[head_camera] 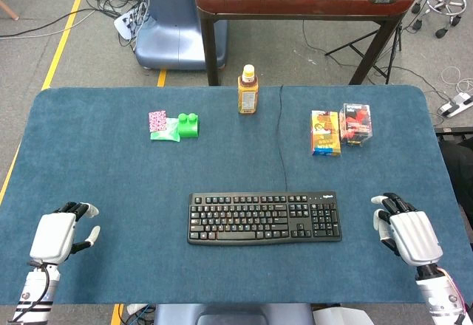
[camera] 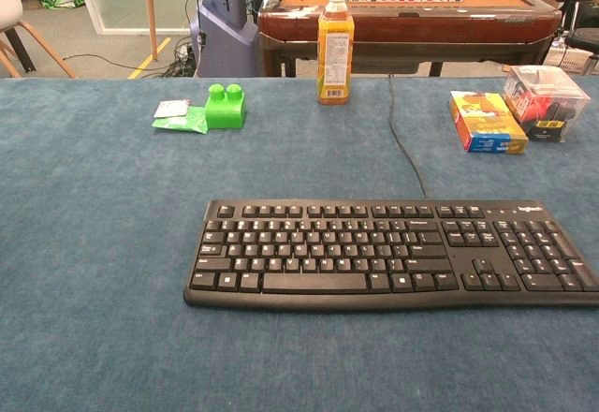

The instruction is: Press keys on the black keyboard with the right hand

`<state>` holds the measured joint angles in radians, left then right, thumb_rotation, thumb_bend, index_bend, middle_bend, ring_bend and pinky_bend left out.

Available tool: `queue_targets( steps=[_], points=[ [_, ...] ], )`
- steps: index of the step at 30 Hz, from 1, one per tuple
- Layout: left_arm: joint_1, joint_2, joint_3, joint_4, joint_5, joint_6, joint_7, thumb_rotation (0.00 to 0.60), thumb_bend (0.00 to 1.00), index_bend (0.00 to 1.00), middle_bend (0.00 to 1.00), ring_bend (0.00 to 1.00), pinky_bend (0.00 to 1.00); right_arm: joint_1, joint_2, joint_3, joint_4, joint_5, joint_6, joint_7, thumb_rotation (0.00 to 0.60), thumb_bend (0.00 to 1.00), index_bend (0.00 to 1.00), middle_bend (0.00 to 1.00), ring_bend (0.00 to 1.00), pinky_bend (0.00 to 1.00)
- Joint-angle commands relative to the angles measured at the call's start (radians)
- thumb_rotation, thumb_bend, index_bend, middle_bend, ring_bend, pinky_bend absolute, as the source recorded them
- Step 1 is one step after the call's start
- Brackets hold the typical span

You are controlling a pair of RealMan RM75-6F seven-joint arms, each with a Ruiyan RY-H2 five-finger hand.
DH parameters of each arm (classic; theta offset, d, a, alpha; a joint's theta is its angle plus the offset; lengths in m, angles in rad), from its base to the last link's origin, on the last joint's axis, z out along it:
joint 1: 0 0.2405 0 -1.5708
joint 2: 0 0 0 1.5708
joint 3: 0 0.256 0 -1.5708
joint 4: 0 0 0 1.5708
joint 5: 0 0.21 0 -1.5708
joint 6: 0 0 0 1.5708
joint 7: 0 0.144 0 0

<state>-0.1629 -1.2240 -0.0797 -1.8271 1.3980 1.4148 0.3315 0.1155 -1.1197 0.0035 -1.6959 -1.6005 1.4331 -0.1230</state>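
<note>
The black keyboard [head_camera: 264, 218] lies flat at the middle of the blue table, its cable running toward the far edge; in the chest view the black keyboard [camera: 388, 253] fills the centre. My right hand [head_camera: 407, 233] is held above the table to the right of the keyboard, clear of the keys, holding nothing, its fingers loosely bent and apart. Over at the front left corner my left hand [head_camera: 59, 233] sits far from the keyboard, also holding nothing. Neither hand shows in the chest view.
A juice bottle [head_camera: 247, 89] stands at the back centre. A green block [head_camera: 188, 125] with small packets lies at the back left. A colourful box [head_camera: 325, 133] and a clear case [head_camera: 357, 123] sit at the back right. A wooden table [head_camera: 303, 0] stands beyond.
</note>
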Motion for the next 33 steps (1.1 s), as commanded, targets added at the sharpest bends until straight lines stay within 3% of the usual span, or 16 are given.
queue_targets(
  steps=[1,8,10,18,23,27,33],
  points=[
    [0.001,-0.002,0.002,0.000,-0.002,0.003,0.002,0.600,0.29,0.43,0.47,0.34,0.47,0.002,-0.005,-0.002,0.011,0.000,-0.005,0.012,0.600,0.61,0.64,0.32,0.21,0.45],
    [0.008,-0.005,0.009,0.000,-0.005,0.014,0.004,0.600,0.29,0.43,0.47,0.34,0.47,0.026,-0.008,0.003,0.027,0.001,-0.039,0.033,0.600,0.61,0.64,0.33,0.23,0.45],
    [0.009,-0.007,0.011,0.004,-0.002,0.016,0.002,0.600,0.29,0.43,0.47,0.34,0.47,0.038,-0.005,0.006,0.022,-0.013,-0.043,0.030,0.600,0.61,0.64,0.35,0.25,0.49],
    [0.021,-0.009,0.025,0.019,0.016,0.031,-0.029,0.600,0.29,0.43,0.47,0.34,0.47,0.122,0.004,0.020,-0.022,-0.050,-0.140,-0.040,0.600,0.61,0.64,0.56,0.49,0.82],
    [0.023,-0.010,0.028,0.033,0.018,0.030,-0.046,0.600,0.29,0.44,0.47,0.34,0.47,0.193,0.013,0.034,-0.081,-0.039,-0.245,-0.106,0.600,0.64,0.61,0.76,0.75,0.99],
    [0.022,-0.014,0.027,0.048,0.019,0.030,-0.049,0.600,0.29,0.44,0.47,0.33,0.47,0.251,0.001,0.048,-0.111,-0.017,-0.329,-0.156,0.600,0.69,0.53,0.88,0.90,1.00],
    [0.022,-0.025,0.023,0.064,0.022,0.039,-0.038,0.600,0.29,0.44,0.47,0.34,0.47,0.334,-0.024,0.064,-0.119,0.017,-0.442,-0.176,0.600,0.84,0.48,0.97,0.99,1.00]
  ],
)
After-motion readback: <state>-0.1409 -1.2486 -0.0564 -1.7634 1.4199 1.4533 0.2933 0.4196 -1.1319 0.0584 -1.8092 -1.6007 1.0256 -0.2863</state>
